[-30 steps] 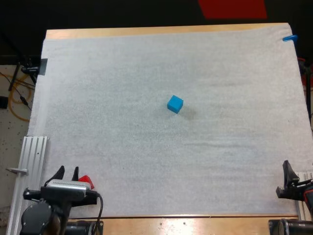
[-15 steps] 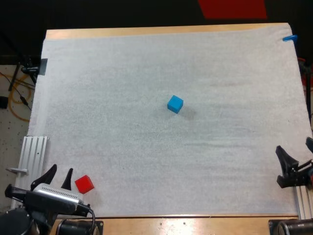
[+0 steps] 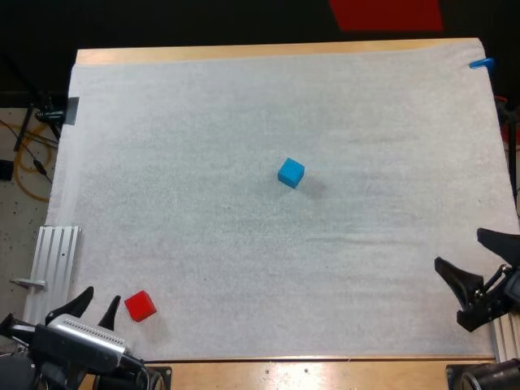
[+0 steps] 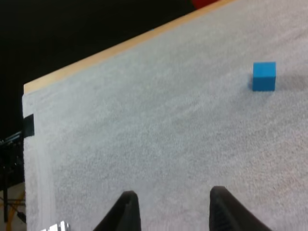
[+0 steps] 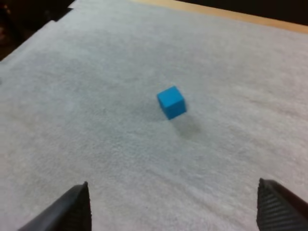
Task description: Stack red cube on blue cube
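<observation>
Nothing is stacked yet: the red cube [image 3: 140, 305] is not grasped, well apart from the blue cube [image 3: 291, 172]; left gripper [image 3: 97, 301] and right gripper [image 3: 463, 250] are spread, empty.

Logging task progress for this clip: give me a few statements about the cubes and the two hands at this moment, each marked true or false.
1. The blue cube rests alone near the middle of the mat. True.
2. The red cube is stacked on the blue cube. False: it lies on the mat near the near edge, far from the blue cube.
3. The left hand grips the red cube. False: it is open, with the red cube beside it on the mat.
4. The right hand is open and holds nothing. True.
</observation>
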Tool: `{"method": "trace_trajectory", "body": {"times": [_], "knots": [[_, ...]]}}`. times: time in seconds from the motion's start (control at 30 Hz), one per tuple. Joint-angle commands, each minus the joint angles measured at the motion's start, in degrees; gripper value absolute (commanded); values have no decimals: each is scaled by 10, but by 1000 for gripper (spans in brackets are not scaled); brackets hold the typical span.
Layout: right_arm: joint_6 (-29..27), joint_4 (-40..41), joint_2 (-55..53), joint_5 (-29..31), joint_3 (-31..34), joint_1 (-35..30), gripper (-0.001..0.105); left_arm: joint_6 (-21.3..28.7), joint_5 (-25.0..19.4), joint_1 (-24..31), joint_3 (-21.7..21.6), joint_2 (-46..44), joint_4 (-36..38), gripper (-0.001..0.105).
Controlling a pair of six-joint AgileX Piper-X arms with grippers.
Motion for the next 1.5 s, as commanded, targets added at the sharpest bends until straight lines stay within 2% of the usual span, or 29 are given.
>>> {"method": "trace_trajectory", "body": {"times": [0.0,0.07,0.13,0.2,0.23,0.27,0.43,0.57,0.67,0.8,0.9,1.03,1.2,1.37,1.47], "knots": [[-14,2,5,-18,-5,11,69,1,-23,-2,-2,1,12,35],[-20,2,11,-25,-5,23,68,1,-51,-2,-2,3,19,35],[-25,2,21,-30,-5,37,63,1,-73,-2,-2,9,24,35],[-30,2,38,-39,-5,57,46,-5,-77,-2,-2,20,42,35],[-31,2,41,-40,-5,60,43,-7,-77,-2,-2,23,48,35],[-36,2,49,-40,-5,71,36,-13,-77,-2,-2,32,61,35],[-55,4,73,-40,-5,125,20,-46,-98,-2,-2,66,77,35],[-64,5,89,-39,-5,182,0,-85,-134,0,-2,84,80,35],[-64,5,101,-36,-5,221,0,-112,-158,16,-2,89,88,35],[-64,3,120,-21,-5,266,0,-113,-204,60,-2,90,87,35],[-66,0,135,-6,-5,286,0,-103,-204,106,0,98,87,32],[-67,-2,151,-6,-5,293,0,-103,-202,126,14,106,86,23],[-67,-24,154,-8,-5,293,0,-106,-200,127,63,113,82,0],[-63,-39,154,-8,-5,293,0,-152,-154,127,107,146,64,0],[-63,-42,154,-8,-5,293,0,-162,-160,132,123,178,51,0]]}}
